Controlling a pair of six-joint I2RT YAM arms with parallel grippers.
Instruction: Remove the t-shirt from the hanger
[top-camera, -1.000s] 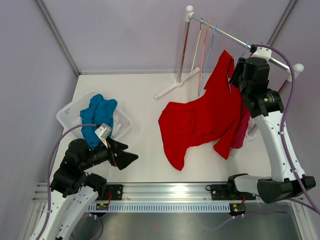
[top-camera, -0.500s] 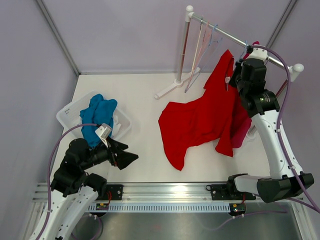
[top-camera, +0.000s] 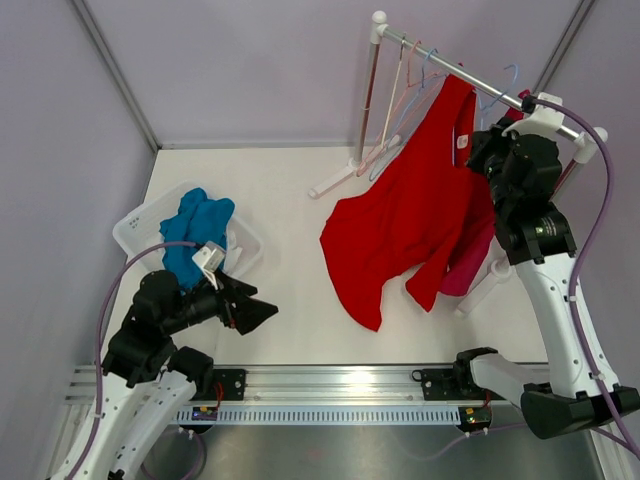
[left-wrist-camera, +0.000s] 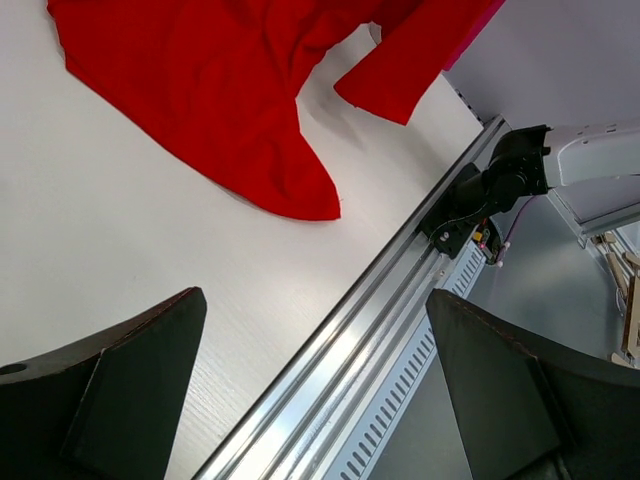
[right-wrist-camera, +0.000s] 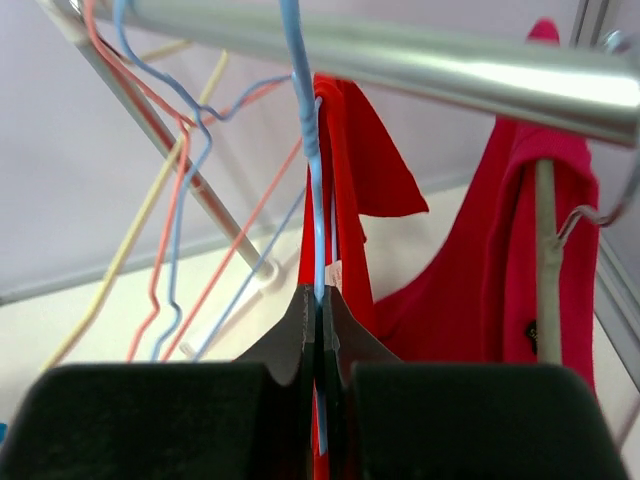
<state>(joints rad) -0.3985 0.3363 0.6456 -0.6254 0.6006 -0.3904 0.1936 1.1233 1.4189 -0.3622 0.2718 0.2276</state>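
The red t-shirt (top-camera: 415, 205) hung at the far right of the table (top-camera: 290, 190), its collar end high under the metal rail (top-camera: 470, 73) of the rack and its lower part spread on the table surface toward the near side. The right gripper (right-wrist-camera: 320, 300) was clenched on the thin wire of the blue hanger (right-wrist-camera: 313, 160), just under the rail; in the right wrist view the two dark fingers met on the wire with no gap. From the top view this grip was hard to see, because the arm and the shirt covered it. How much of the hanger was inside the shirt I could not tell, as the cloth hid it. Behind the shirt, on the right, a pink garment (top-camera: 468, 272) hung from the same rail, mostly covered. Some empty hangers (top-camera: 395, 105), pink, yellow and blue, hung further left on the rail. The left gripper (left-wrist-camera: 315, 345) was released, with the fingers wide apart and nothing between them, near the left edge of the table and well apart from the shirt. Its camera showed only a lower corner and one sleeve of the shirt, the rest cut off by the picture edge. Just beyond this gripper, a white bin (top-camera: 135, 222) held a blue cloth (top-camera: 200, 232).
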